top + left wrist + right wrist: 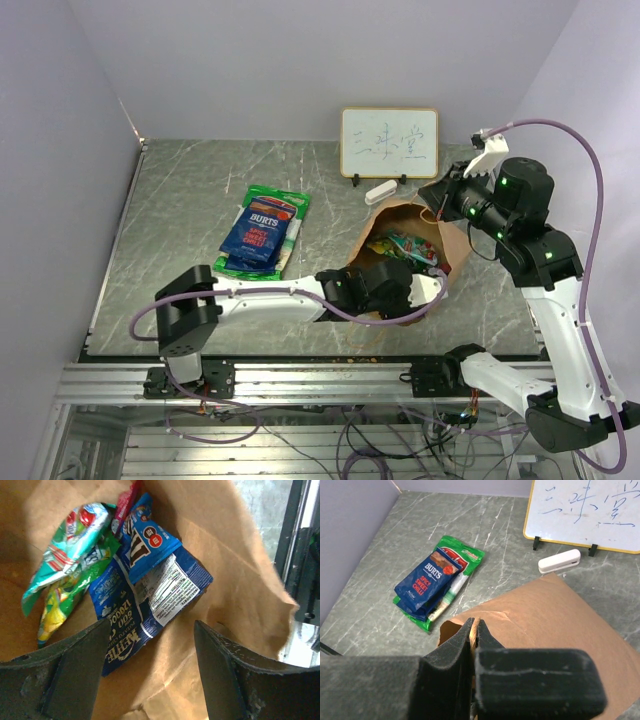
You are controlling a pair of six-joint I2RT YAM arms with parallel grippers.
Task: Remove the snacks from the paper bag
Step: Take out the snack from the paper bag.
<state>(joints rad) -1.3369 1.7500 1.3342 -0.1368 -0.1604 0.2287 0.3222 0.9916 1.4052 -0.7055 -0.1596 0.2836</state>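
On the left of the table (pixel 180 220) a dark blue Burts bag (pixel 255 232) lies flat on top of a green chip bag (pixel 291 214), both outside and well apart from the paper bag (pixel 400 215). The left arm reaches across the near side of the table, and the left gripper (pixel 151 630) sits in the mouth of the paper bag, which lies on its side with its opening facing that arm. Its fingers (pixel 75 672) stand wide apart with nothing between them.

Inside the bag, just beyond those fingers, five packets lie in a loose heap: a teal packet (pixel 65 545) over a yellow-green packet (pixel 62 602) on the left, a dark blue chip packet (pixel 145 610) in the middle, a smaller blue candy packet (pixel 150 542) overlapping its upper end, and a small pink-red packet between the teal and candy packets.

Behind the bag stands a small whiteboard (pixel 389 142) with a white eraser (pixel 381 190) lying in front of it. On the right, the right gripper (pixel 474 627) is pressed shut, pinching the upper rim of the paper bag and holding the mouth up.
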